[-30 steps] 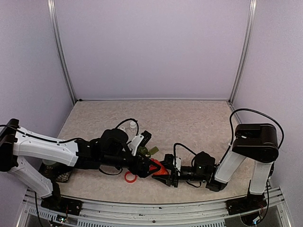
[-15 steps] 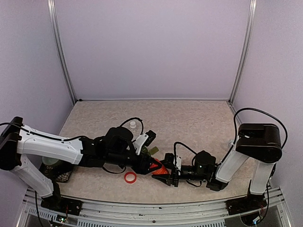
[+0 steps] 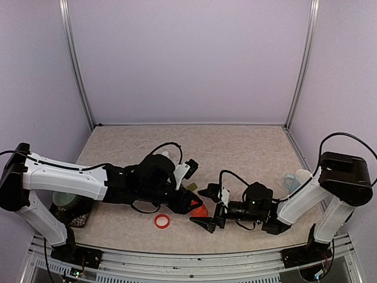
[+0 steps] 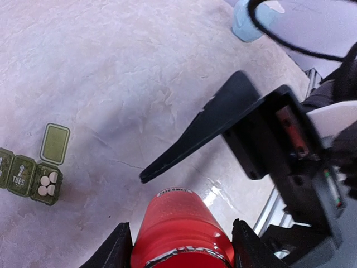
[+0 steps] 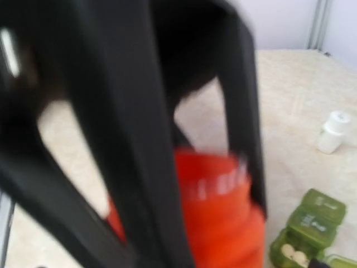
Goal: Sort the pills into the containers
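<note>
The green pill box [image 4: 25,176] lies flat on the tabletop [image 4: 139,67], near the left tool [image 4: 179,248]. Its long axis runs across the left wrist view and passes out at the left edge. The compartment at its right end is open, with its lid flipped back and white pills [image 4: 47,183] inside; the lids beside it are shut. The left tool grips a red bottle [image 4: 181,223], whose far end points toward the right tool [image 3: 198,207]. That tool stands wide open, one finger on either side of that end.

White-shelled left arm [image 3: 65,177], right arm [image 3: 300,197]; black motor joints, looping black cables [image 3: 168,146], black tapered fingers [image 4: 189,142].
</note>
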{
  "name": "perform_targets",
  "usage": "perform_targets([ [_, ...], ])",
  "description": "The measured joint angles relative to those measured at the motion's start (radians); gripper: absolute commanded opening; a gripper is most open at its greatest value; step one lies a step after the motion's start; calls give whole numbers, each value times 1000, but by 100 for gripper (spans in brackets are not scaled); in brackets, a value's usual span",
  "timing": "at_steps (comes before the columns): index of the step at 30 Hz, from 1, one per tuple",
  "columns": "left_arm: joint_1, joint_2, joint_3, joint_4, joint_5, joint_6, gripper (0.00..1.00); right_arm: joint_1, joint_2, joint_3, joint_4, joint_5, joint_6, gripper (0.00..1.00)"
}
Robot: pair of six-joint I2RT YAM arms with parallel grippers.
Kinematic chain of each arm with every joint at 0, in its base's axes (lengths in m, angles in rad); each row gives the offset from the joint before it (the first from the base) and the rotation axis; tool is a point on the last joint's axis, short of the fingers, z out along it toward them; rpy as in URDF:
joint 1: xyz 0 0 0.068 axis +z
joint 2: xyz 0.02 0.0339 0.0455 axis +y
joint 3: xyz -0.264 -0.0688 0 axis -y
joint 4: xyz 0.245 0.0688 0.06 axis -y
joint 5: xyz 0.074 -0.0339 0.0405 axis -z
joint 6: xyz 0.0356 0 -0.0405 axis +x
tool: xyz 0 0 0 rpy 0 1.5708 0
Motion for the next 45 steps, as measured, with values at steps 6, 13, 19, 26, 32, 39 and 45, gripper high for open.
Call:
perform_targets([
  [6, -36, 124, 97, -101, -91, 18, 42, 12, -235, -6, -286, 60, 22, 100],
  [13, -85, 235, 203, -194, -179, 53, 69, 31, -476, -14, -645, 119, 66, 100],
  [19, -102, 236, 208, -216, -217, 60, 99, 32, -686, -23, -819, 156, 100, 100],
  [26, -107, 167, 208, -239, -272, 51, 99, 33, -849, -23, -1003, 224, 161, 100],
  [32, -108, -90, 142, -280, -307, -20, 99, 33, -918, 18, -1147, 293, 240, 100],
  [39, -85, -84, -53, -346, -266, -75, 99, 33, -1000, 35, -1182, 299, 301, 100],
  [45, -68, 25, -87, -396, -244, -73, 99, 33, -952, 114, -1237, 300, 303, 100],
])
